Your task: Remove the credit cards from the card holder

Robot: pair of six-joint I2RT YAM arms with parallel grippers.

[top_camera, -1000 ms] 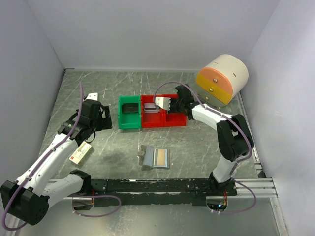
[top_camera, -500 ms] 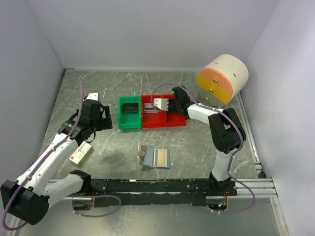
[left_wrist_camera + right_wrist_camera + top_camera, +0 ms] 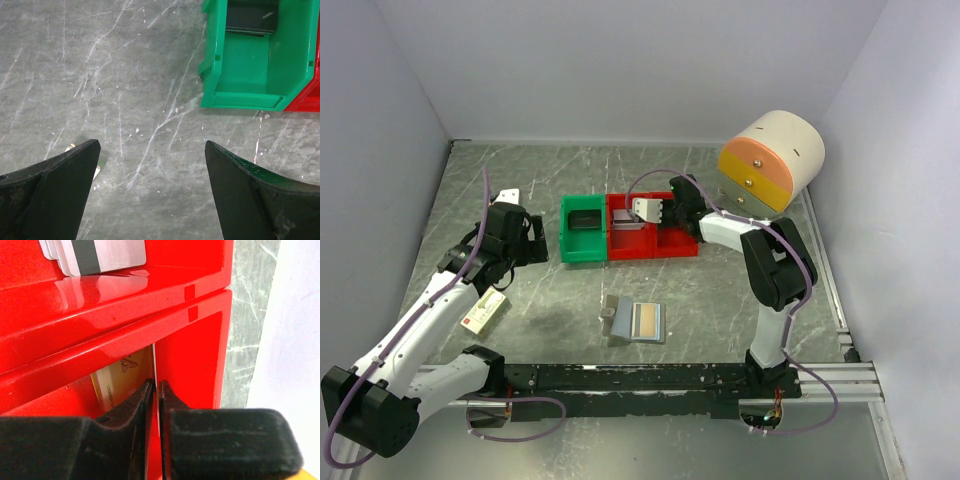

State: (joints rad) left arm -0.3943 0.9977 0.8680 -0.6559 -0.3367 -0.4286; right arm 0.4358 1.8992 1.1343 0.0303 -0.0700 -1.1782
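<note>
Up close through the right wrist camera, the only print I can find is on a tan card (image 3: 120,376) lying in the nearer red bin (image 3: 197,360). It carries a small triangle mark and a line of fine lettering too small to read. The right gripper (image 3: 155,384) hangs over that bin with its jaws drawn nearly together on a credit card (image 3: 154,365) seen edge-on as a thin pale line. In the farther red bin (image 3: 30,265) sits a fan of grey cards (image 3: 100,252) with a dark stripe across them.

From above, the card holder (image 3: 657,323) lies open on the table in front of the bins and well apart from both arms. An orange-tan card (image 3: 644,320) shows in its pale blue pocket.

The left gripper (image 3: 150,145) is spread wide over bare marbled table, with the green bin (image 3: 250,65) just ahead of it to the right. A white-and-red box (image 3: 485,310) lies beside the left arm; its label is too small to read. A beige drum (image 3: 775,155) with an orange face stands at the back right, just beyond the right arm.
</note>
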